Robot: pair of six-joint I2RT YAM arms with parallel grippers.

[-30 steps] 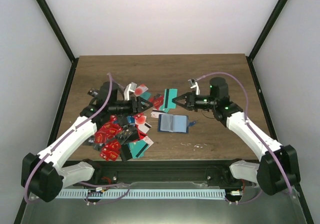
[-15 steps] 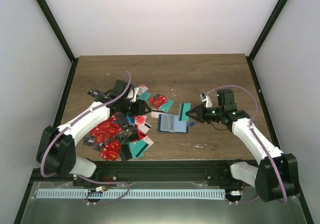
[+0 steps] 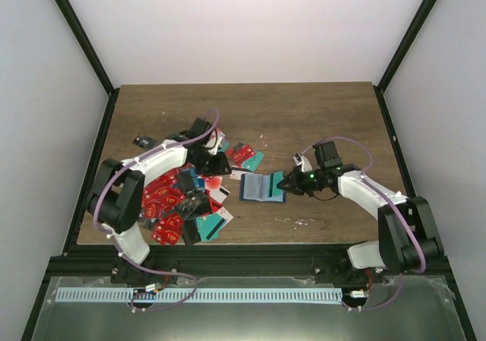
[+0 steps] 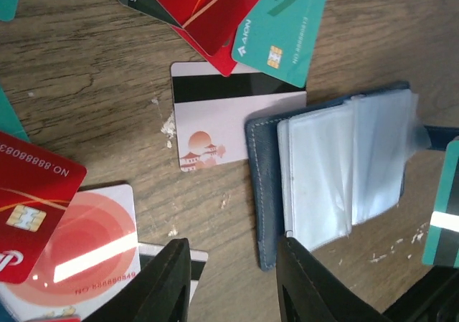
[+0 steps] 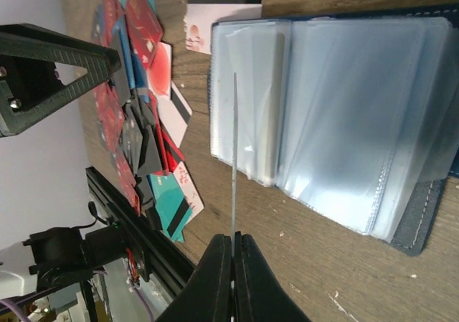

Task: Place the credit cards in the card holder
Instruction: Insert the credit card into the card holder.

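Note:
The card holder [image 3: 260,188] lies open on the table, a dark blue cover [image 4: 264,193] with clear sleeves [image 5: 344,107] fanned upward. My right gripper [image 5: 234,237] is shut on a thin teal credit card [image 5: 234,150], seen edge-on, with its far edge over the sleeves; in the top view this gripper [image 3: 289,181] sits at the holder's right side. My left gripper [image 4: 235,282] stands open over bare wood by the holder's left edge, holding nothing. Loose credit cards [image 3: 178,200], mostly red, lie heaped at the left. A white and pink card [image 4: 215,114] touches the holder's corner.
A teal card [image 4: 276,28] and a red card [image 4: 208,6] overlap just beyond the white one. A black rail [image 3: 243,251] runs along the table's near edge. Small white specks [image 3: 296,221] lie in front of the holder. A small dark item [image 3: 140,140] sits at far left.
My left gripper has come down by the holder's left edge, its jaws narrower. My right gripper has carried the teal card down onto the holder's sleeves.

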